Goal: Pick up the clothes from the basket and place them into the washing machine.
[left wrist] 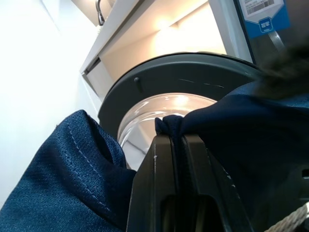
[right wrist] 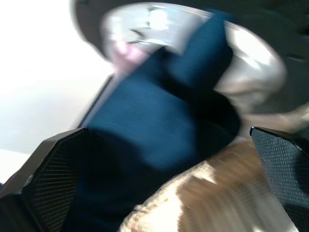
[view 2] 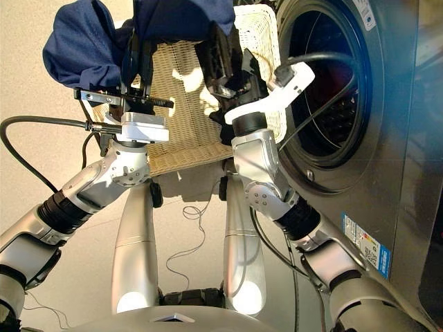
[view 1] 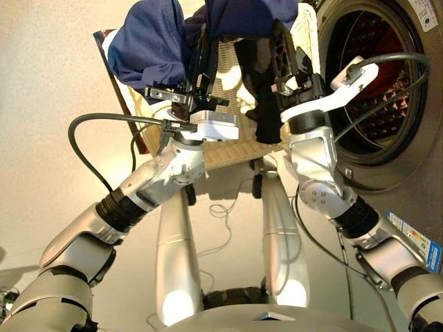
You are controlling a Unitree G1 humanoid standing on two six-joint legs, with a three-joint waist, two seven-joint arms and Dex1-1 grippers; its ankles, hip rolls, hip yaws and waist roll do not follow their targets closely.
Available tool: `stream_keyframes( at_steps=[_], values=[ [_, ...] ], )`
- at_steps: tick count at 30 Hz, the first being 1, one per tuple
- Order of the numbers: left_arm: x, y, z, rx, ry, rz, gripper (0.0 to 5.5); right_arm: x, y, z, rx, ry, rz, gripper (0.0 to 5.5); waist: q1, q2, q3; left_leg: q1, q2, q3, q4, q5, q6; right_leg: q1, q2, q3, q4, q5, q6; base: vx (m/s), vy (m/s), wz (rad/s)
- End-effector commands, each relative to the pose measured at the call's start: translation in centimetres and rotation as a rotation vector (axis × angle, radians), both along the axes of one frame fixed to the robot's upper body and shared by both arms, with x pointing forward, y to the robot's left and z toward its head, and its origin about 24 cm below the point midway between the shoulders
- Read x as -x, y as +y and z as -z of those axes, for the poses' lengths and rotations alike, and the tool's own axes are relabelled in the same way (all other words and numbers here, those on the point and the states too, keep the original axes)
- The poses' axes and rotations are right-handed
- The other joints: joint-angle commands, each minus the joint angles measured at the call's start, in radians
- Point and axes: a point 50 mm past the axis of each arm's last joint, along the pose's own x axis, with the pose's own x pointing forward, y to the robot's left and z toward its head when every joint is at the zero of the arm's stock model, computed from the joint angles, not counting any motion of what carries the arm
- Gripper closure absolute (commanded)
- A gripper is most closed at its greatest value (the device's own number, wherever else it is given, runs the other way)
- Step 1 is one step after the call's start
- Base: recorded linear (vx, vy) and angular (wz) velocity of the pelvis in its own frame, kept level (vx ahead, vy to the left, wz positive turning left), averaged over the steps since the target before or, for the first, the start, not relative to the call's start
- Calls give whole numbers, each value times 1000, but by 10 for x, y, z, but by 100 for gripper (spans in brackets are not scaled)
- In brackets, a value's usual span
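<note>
- Pale floor and a pale wall lie behind the work area; the washing machine (view 2: 387, 138) stands at the robot's right, drum hole (view 2: 325, 90) unobstructed and facing the arms.
- Round glass door (left wrist: 159, 111) shows in the left wrist view, swung open beyond the cloth.
- Basket (view 2: 180, 117) sits in front of the robot, just beside the machine's front, with much of its woven floor bare.
- Left gripper (left wrist: 177, 145): jaws pressed narrow on a fold of the navy garment (view 1: 149, 45); cloth is pinched between the 2 fingers.
- Navy garment is raised above the basket, bunched and hanging over both grippers.
- Right gripper (right wrist: 169, 159): jaws stand wide, 1 textured finger at each side of the wrist view, navy cloth lying between them but not clamped.
- Black garment (view 1: 266, 104) hangs below the right gripper in the head views; what supports it cannot be told.
- Red garment is visible inside the drum.
- Step in hand, by judgement: transfer of 1 lifted garment from basket to drum; pick appears complete, placement not yet done.
- Next move calls for: carrying the load rightward to the drum hole, clearing the door rim, and keeping trailing cloth from snagging on the basket rim.
- Release should come only once the cloth is inside the drum.
- Risk: the loosely draped part may slide off before reaching the opening.
</note>
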Motion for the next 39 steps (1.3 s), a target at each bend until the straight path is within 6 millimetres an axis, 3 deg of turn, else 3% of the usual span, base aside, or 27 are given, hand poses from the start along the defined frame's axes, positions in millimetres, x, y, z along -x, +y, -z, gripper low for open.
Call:
stream_keyframes(
  at_steps=[1,11,23,24,25,26,31,39],
  values=[
    [36,-16,-30,53,-156,196,550,30,7,-28,17,-189,-137,0,-13,82,-13,-5,-14,29,-27,37,3,14,3,-46,-104,71,7,0,0,0],
    [37,-16,-31,34,-143,211,550,39,22,-38,142,-276,-221,0,-7,80,-13,-9,-12,26,-18,36,0,12,1,-50,-97,67,5,0,0,0],
    [43,-22,-35,52,-142,267,550,23,28,-38,157,-218,-165,0,1,86,-13,-20,-15,23,-13,37,0,7,-1,-52,-94,66,2,0,0,0],
    [42,-22,-35,53,-140,268,550,23,27,-38,157,-221,-152,293,1,86,-13,-21,-16,23,-13,37,1,7,-1,-52,-92,65,2,0,0,0],
    [42,-22,-35,54,-139,269,550,23,26,-39,150,-229,-136,505,1,86,-13,-22,-16,23,-11,36,1,5,-2,-52,-91,64,2,0,0,0],
    [42,-22,-35,57,-138,267,550,23,25,-41,154,-252,-103,550,1,87,-13,-22,-16,23,-11,36,1,5,-2,-52,-91,64,3,0,0,0],
    [42,-22,-36,81,-153,265,550,21,13,-47,86,-296,76,550,0,94,-13,-29,-18,21,-4,33,3,1,-2,-50,-86,62,3,0,0,0],
    [43,-24,-36,87,-168,271,550,18,6,-39,41,-274,194,550,-5,98,-13,-31,-18,24,-3,32,5,-2,-2,-49,-83,59,3,0,0,0]
  ],
)
